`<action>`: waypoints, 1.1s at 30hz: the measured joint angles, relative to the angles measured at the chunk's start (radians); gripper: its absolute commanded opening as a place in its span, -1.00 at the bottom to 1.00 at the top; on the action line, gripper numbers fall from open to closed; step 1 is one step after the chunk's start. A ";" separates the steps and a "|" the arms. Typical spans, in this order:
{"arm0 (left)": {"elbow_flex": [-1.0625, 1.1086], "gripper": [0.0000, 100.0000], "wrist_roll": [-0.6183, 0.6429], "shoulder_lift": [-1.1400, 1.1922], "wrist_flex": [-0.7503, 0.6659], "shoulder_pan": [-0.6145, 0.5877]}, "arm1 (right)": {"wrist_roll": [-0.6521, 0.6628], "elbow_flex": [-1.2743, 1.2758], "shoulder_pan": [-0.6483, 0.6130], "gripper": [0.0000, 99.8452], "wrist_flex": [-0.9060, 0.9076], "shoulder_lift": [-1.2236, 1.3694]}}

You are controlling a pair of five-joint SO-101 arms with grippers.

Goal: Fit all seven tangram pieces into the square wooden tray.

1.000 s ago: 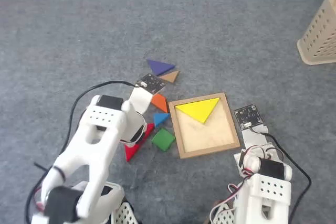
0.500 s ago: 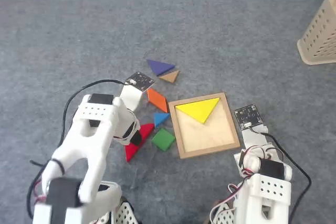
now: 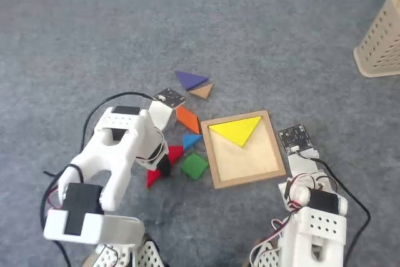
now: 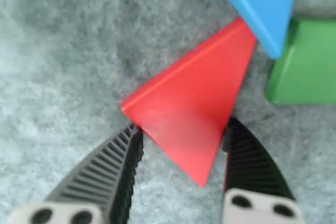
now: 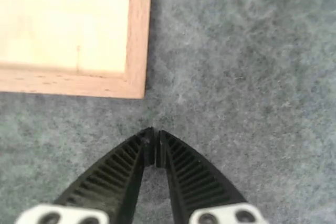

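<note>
Left claw, jaws apart, straddles the red triangle, which lies left of the tray, touching the blue triangle. Right claw, jaws together, sits off the tray's near-right corner.

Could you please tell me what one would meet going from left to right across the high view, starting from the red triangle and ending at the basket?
red triangle → green square → square wooden tray → slatted basket
</note>
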 measured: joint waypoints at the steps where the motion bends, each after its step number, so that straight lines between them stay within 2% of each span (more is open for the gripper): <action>1: -0.002 -0.55 0.000 0.002 0.000 0.000 | 0.000 0.000 0.000 -0.97 0.000 0.000; 7: -0.005 -0.55 0.003 -0.025 0.038 -0.014 | 0.000 0.000 0.000 -0.97 0.000 0.000; 13: -0.032 -0.54 0.003 -0.169 0.140 -0.021 | 0.000 0.000 0.000 -0.97 0.000 0.000; 18: -0.080 -0.54 -0.041 -0.184 0.163 -0.020 | 0.000 0.000 0.000 -0.97 0.000 0.000; 33: -0.209 -0.54 -0.135 0.100 0.103 -0.005 | 0.000 0.000 0.000 -0.97 0.000 0.000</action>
